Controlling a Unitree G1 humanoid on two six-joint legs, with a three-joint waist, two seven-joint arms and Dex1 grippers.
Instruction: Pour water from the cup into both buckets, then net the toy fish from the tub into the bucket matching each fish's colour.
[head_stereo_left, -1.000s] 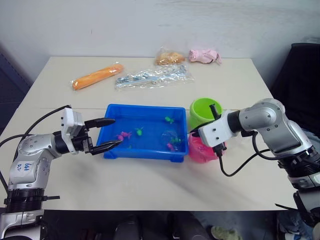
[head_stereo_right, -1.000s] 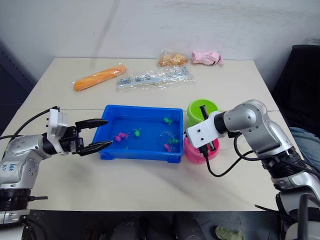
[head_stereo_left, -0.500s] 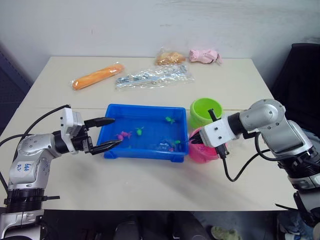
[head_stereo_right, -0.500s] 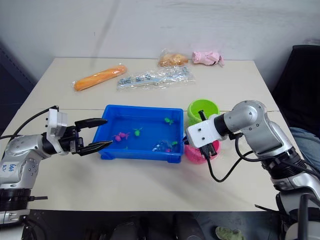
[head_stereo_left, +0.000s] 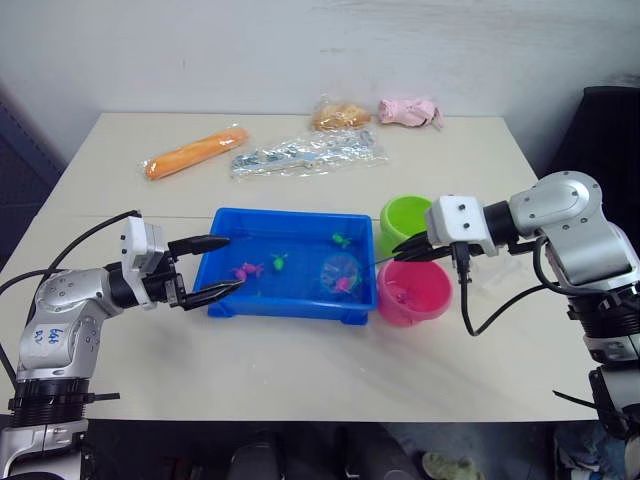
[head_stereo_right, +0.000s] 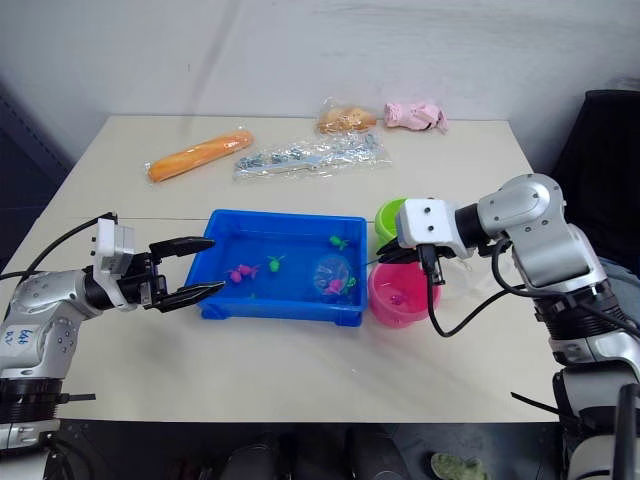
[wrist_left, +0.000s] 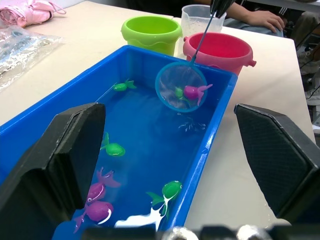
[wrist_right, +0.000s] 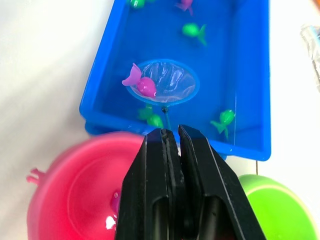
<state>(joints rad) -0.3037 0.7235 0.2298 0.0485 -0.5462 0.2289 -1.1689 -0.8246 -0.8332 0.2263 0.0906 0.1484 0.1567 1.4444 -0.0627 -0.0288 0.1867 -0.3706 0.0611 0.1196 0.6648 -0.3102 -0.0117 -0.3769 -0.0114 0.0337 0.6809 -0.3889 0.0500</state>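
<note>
The blue tub (head_stereo_left: 285, 214) holds water and several pink and green toy fish (wrist_left: 112, 148). My right gripper (head_stereo_left: 411, 247) is shut on the thin black handle of the net (head_stereo_left: 342, 272), above the gap between the green bucket (head_stereo_left: 405, 222) and the pink bucket (head_stereo_left: 415, 292). The blue hoop hangs over the tub's right end with a pink fish (wrist_right: 145, 86) in it. Another pink fish (wrist_right: 115, 202) lies in the pink bucket. My left gripper (head_stereo_left: 232, 263) is open well above the tub's left end. The clear cup (wrist_left: 197, 20) stands to the right of the buckets.
At the table's far side lie an orange packet (head_stereo_left: 195, 152), a clear plastic pack (head_stereo_left: 305, 155), a bag of bread (head_stereo_left: 338, 115) and a pink cloth (head_stereo_left: 410, 110). A person's hand (wrist_left: 262, 20) rests beyond the cup. Bare table lies in front of the tub.
My right gripper has moved up a little from in front of the pink bucket. The net has come up out of the water with a pink fish. The left arm is unmoved.
</note>
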